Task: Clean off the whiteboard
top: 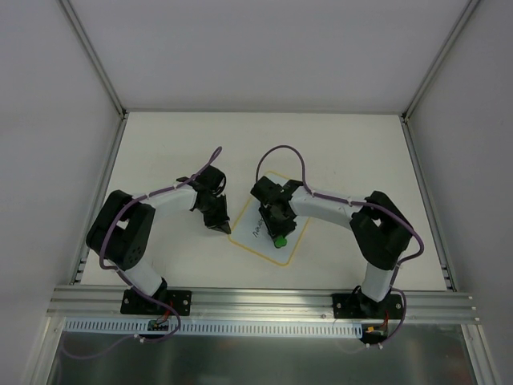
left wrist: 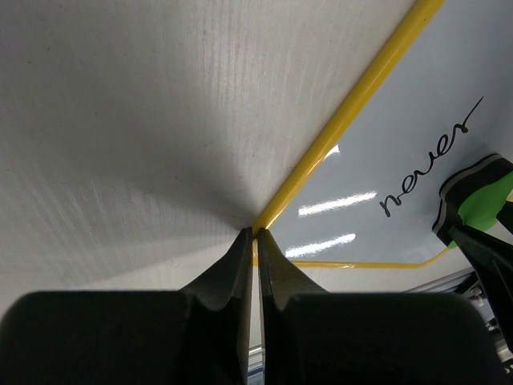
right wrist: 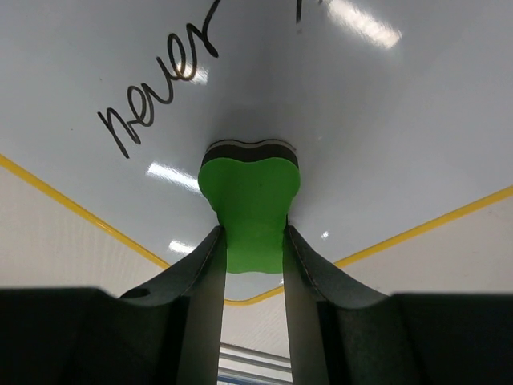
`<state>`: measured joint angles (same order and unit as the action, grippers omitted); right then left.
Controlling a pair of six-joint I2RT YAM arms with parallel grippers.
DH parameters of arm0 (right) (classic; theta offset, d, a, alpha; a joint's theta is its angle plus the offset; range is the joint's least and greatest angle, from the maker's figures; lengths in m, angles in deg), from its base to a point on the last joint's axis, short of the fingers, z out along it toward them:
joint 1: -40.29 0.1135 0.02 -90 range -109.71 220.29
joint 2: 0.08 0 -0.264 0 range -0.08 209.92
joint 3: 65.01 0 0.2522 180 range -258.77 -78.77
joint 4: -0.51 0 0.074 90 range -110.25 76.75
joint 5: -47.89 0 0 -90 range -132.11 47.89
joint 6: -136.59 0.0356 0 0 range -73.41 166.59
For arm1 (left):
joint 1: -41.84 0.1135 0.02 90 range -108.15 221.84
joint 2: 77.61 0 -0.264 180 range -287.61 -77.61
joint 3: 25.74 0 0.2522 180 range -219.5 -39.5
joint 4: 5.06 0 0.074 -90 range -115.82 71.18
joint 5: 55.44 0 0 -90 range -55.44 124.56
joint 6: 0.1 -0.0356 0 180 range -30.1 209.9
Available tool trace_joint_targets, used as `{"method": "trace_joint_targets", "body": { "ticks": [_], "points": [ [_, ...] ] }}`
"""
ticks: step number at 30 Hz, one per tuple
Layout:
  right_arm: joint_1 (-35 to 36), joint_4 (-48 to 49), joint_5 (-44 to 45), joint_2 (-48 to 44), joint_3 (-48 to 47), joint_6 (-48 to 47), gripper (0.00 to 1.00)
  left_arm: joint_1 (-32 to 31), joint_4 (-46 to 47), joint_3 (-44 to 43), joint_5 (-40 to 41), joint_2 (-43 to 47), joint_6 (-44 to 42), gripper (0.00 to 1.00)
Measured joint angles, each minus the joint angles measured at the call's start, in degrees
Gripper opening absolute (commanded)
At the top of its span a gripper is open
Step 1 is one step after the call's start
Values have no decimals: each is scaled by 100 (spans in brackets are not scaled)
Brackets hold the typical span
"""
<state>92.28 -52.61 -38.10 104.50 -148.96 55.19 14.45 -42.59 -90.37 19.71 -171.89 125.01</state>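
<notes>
Whiteboard [top: 250,233] is lying flat on the table [top: 160,144] between the arms. The black word "never" [right wrist: 156,88] is showing unwiped, so the erasing is looking barely begun. The right gripper [right wrist: 252,233] is pinching a green eraser [right wrist: 250,196] and appears to be pressing it on the board near the writing. The left gripper [left wrist: 255,237], fingers pressed together, is resting at the yellow border [left wrist: 353,104]. Nothing is blocking the strokes.

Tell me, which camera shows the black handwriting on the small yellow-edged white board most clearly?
The right wrist view: the black handwriting on the white board is large and sharp, reading "never". The left wrist view shows it smaller, off to the side; the top view shows only a tiny unreadable scribble.
</notes>
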Motion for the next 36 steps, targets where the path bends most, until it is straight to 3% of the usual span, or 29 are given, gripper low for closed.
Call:
{"method": "trace_joint_targets", "body": {
  "ticks": [8, 14, 18, 24, 36],
  "points": [
    [-662, -415, 101, -166, 85, 57, 0, -4, 52, 2, -39, -9, -74, 0],
    [-1169, -627, 763, 107, -1014, -31, 0, -13, 57, -7, -103, -28, -173, 0],
    [-1309, -494, 1019, 651, -1777, -7, 0, -44, 59, -35, -122, -61, -210, 0],
    [-1482, -339, 1069, 1499, -2155, 127, 0, -79, 72, -44, -133, -66, -271, 0],
    [-1495, -323, 994, 1851, -2691, 92, 0, -118, 94, -52, -136, -76, -295, 0]
  ]
}}
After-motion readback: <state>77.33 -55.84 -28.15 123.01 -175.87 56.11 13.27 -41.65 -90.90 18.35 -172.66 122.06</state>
